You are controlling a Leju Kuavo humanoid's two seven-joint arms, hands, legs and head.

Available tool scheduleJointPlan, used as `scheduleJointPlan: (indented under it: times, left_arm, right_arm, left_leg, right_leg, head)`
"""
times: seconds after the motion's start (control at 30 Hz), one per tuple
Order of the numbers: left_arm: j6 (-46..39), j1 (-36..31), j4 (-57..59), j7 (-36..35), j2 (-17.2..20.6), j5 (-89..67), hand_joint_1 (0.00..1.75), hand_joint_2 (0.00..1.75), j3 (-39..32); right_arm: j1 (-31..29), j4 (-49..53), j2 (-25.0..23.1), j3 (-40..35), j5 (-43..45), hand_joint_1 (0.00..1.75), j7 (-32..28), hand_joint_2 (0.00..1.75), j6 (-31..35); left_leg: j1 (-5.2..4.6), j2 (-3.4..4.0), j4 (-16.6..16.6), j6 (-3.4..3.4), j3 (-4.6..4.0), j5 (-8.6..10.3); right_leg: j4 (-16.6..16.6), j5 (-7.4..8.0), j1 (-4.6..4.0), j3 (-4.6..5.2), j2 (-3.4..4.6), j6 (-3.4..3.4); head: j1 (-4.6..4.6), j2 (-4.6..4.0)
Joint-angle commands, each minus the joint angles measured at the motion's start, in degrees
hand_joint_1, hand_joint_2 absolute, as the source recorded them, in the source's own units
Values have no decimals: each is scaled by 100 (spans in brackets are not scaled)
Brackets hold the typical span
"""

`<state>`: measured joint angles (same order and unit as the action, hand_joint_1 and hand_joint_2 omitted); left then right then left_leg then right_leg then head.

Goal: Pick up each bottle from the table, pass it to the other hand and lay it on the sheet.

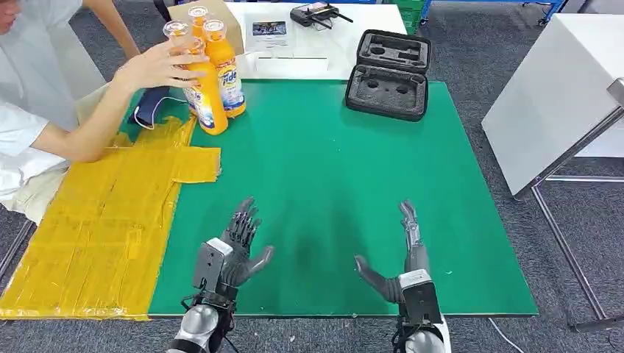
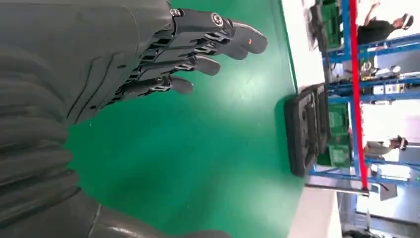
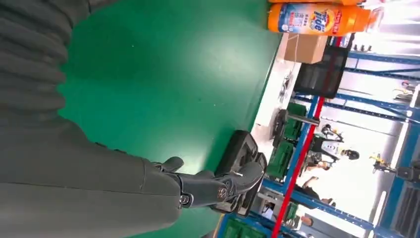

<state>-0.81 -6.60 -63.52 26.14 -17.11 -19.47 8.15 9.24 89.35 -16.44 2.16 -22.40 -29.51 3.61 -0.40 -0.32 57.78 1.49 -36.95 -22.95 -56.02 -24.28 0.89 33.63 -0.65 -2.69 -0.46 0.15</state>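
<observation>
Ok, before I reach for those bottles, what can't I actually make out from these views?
- Bottles: head view, the person's hand covers their upper parts, so the exact count is unclear.
- Dark cloth: head view, partly behind the person's arm.
- Bottle label: right wrist view, another bottle is cut by the frame edge.
- Black foam case: its recesses look empty; too small to confirm.
</observation>
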Motion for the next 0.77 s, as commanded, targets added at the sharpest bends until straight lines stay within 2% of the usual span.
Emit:
scheduleJointPlan:
  times: [0.03, 0.3, 0.37, 0.4, 0.57, 0.77]
  left_arm:
    - [-52, -77, 118, 1, 91, -59, 0, 175, 174]
    - [-52, -77, 118, 1, 91, -59, 0, 175, 174]
    - [-52, -77, 118, 1, 91, -59, 0, 175, 174]
    - [-52, -77, 118, 1, 91, -59, 0, 175, 174]
    - [-63, -72, 108, 4, 77, -69, 0, 175, 168]
    - [-316, 29, -183, 107, 97, -214, 0, 175, 145]
  right_arm:
    - [-126, -214, 25, 35, 8, 0, -6, 0, -24]
    - [-126, -214, 25, 35, 8, 0, -6, 0, -24]
    - [-126, -214, 25, 35, 8, 0, -6, 0, -24]
    - [-126, -214, 25, 35, 8, 0, -6, 0, -24]
    - [-133, -226, 34, 15, 16, 0, -17, 0, -47]
    - [-106, -229, 48, 13, 99, 0, -19, 0, -113]
  left_leg:
    - [5, 7, -3, -10, 30, -12]
    - [3, 6, -4, -7, 16, -5]
    - [6, 6, -4, -13, 40, -15]
    - [3, 6, -5, -8, 20, -7]
    - [7, 8, -1, -12, 42, -18]
    - [4, 9, -4, -9, 25, -10]
  right_leg:
    - [7, -9, -5, -31, 9, 10]
    - [6, -3, -3, -16, 7, 6]
    - [9, -13, -6, -42, 9, 12]
    - [7, -5, -4, -20, 8, 7]
    - [8, -15, -7, -45, 10, 13]
    - [6, -6, -4, -25, 11, 9]
  head:
    - [0, 0]
    - [0, 0]
    - [-2, 0]
    - [0, 0]
    - [0, 0]
    - [-2, 0]
